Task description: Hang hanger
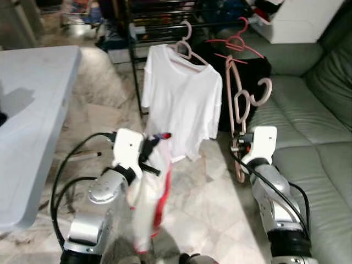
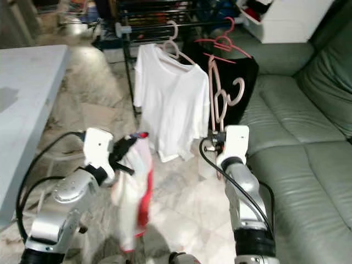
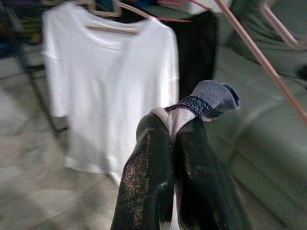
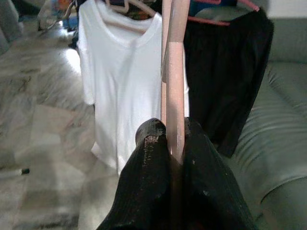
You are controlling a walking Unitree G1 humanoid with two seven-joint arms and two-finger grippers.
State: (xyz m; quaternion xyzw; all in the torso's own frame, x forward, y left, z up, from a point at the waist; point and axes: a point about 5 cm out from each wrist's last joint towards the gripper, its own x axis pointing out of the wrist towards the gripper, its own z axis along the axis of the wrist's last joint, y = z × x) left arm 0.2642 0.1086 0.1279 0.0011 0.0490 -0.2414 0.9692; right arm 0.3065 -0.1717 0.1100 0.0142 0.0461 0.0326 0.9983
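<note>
My right gripper (image 1: 237,144) is shut on the lower bar of a pink hanger (image 1: 236,99), which stands upright in front of the rack with its hook curling right. Seen along the right wrist, the hanger's bars (image 4: 175,72) rise from between the closed fingers (image 4: 153,143). My left gripper (image 1: 151,148) is shut on a white garment with red trim (image 1: 148,203) that hangs limp below it. Along the left wrist, a grey-blue edge of that garment (image 3: 211,98) pokes out past the closed fingers (image 3: 148,158).
A dark clothes rack (image 1: 135,60) stands ahead, with a white T-shirt (image 1: 181,104) on a pink hanger and a black garment (image 1: 256,69) on a red hanger. A green sofa (image 1: 308,121) lies right, a white table (image 1: 33,104) left. Marble floor underfoot.
</note>
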